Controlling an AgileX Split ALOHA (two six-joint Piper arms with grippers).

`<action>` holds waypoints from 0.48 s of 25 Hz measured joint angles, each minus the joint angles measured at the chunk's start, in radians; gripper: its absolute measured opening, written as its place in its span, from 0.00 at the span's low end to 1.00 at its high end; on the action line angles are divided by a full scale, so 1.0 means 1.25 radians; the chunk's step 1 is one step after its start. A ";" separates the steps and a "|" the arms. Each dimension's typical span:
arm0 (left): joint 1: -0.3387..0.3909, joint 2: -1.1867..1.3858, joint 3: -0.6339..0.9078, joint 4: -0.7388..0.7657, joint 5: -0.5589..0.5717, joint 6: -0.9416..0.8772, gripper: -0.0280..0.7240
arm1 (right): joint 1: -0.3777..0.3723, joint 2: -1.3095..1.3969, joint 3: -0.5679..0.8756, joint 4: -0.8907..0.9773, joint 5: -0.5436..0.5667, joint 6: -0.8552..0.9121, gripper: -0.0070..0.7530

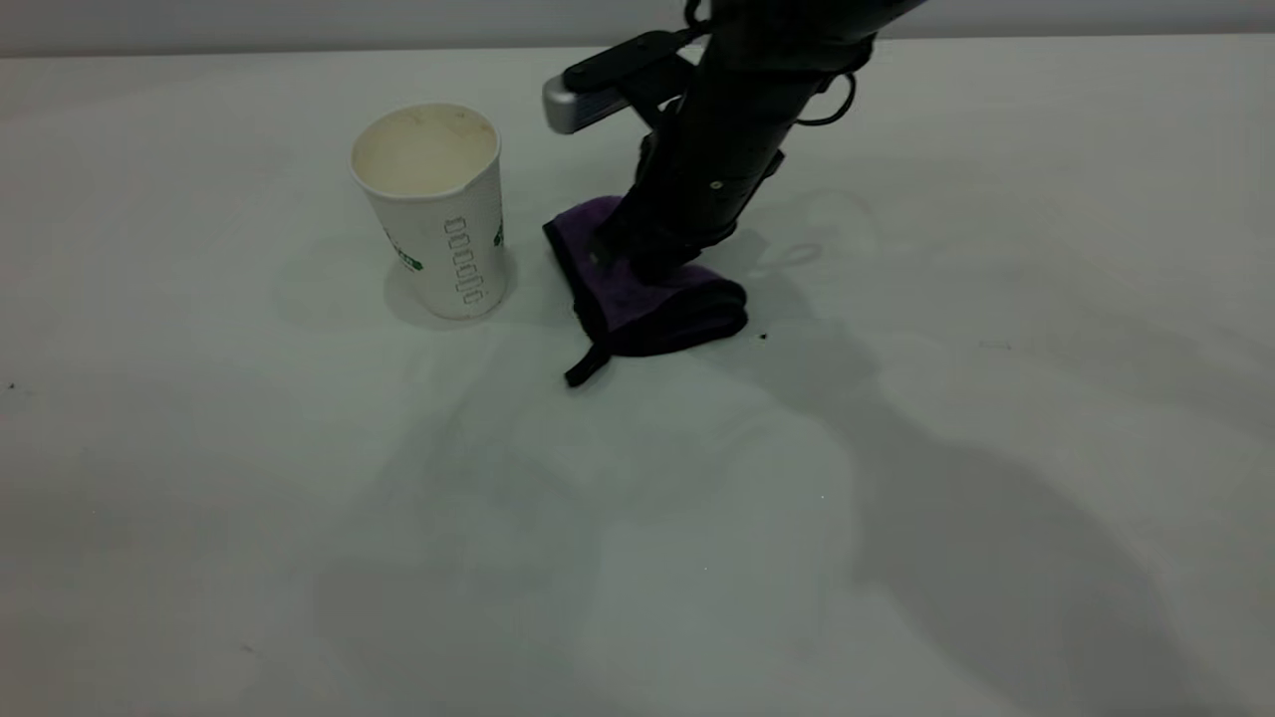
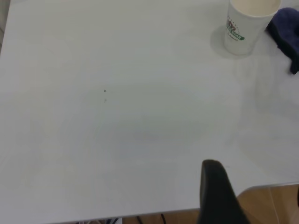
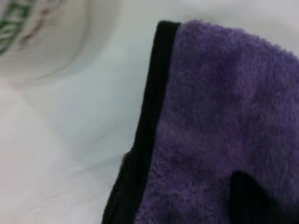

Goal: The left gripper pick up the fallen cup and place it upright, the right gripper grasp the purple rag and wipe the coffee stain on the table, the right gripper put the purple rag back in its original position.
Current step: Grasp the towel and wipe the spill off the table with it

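Judging from the layout, took the wipe to be the step in hand. Found the cup (image 1: 430, 214) upright on the table (image 1: 199, 498), left of centre and towards the far side, mouth up and cream inside showing, so counted the first step as done.

Saw the rag (image 1: 652, 299) lying on the table just right of the cup, near it but apart, with its black loop tail pointing towards the near side. Noted the right gripper (image 1: 637, 257) slanting down steeply from the far right and planted on top of the rag, sunk into the cloth. Could not tell whether spread, pressed together or pinching the pile.

Saw no stain anywhere: perhaps under the rag, perhaps gone. Spotted only a tiny dark speck (image 1: 763, 337) just right of the rag.

Placed the left gripper (image 2: 217, 196) off by a table edge, well apart from the cup, out of the exterior view and idle by the look of it. Found it open.

Reckoned the next move called for steady downward pressure and a short sweep over the dirty spot, directed away from the cup to spare it a knock. After that, a firm pinch on the rag to carry it back to its place.
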 joint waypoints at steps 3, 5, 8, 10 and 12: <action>0.000 0.000 0.000 0.000 0.000 0.000 0.66 | 0.011 0.000 -0.002 0.025 0.035 0.000 0.11; 0.000 0.000 0.000 0.000 0.000 -0.001 0.66 | 0.016 0.000 -0.003 0.048 0.065 -0.003 0.11; 0.000 0.000 0.000 0.000 0.000 -0.001 0.66 | 0.025 0.000 -0.006 0.099 0.121 -0.013 0.11; 0.000 0.000 0.000 0.000 0.000 -0.001 0.66 | 0.030 0.000 -0.006 0.130 0.161 -0.020 0.11; 0.000 0.000 0.000 0.000 0.000 -0.001 0.66 | 0.037 0.001 -0.006 0.165 0.206 -0.035 0.11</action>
